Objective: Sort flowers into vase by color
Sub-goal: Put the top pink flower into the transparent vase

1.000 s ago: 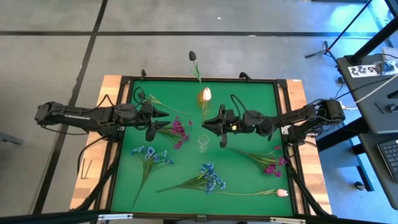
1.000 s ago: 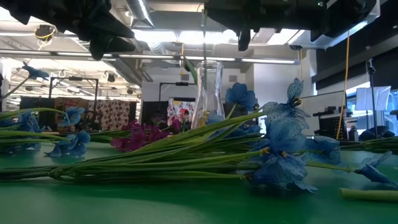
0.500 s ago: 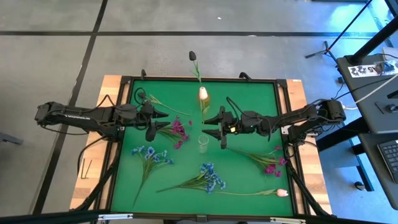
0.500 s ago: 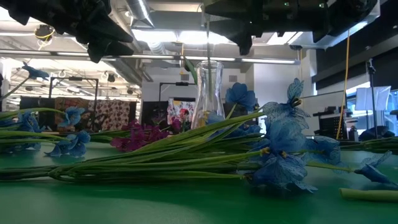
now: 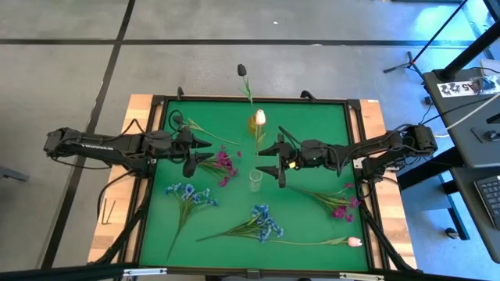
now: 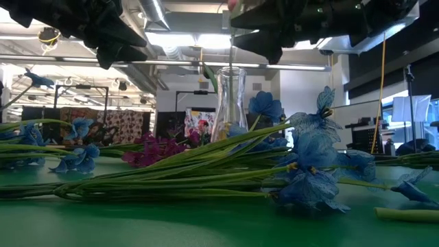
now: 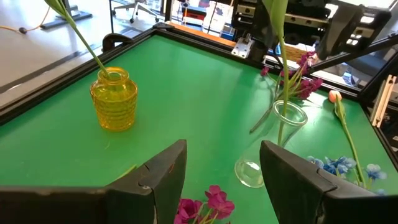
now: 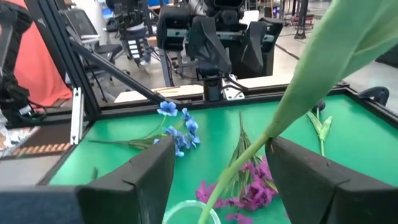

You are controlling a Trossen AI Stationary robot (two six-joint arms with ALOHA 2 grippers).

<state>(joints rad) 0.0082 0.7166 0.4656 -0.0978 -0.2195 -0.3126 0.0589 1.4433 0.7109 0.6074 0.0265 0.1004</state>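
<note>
one tulip [image 5: 258, 118] is standing in the clear vase [image 5: 255, 180], one stem in the yellow jar [image 7: 113, 99]; the open right gripper [image 5: 275, 159] is hanging just beside the tulip, the left gripper [image 5: 193, 153] waiting open; blue sprays [image 5: 264, 220] and magenta sprays [image 5: 224, 161] are lying unsorted on the mat

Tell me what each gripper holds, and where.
Nothing. The right gripper stands open, the tulip's stem passing loose between its fingers; the left gripper is open, empty.

2 dark jointed arms, black cables, matte blocky fingers on left pincer [image 7: 222, 180]
</note>
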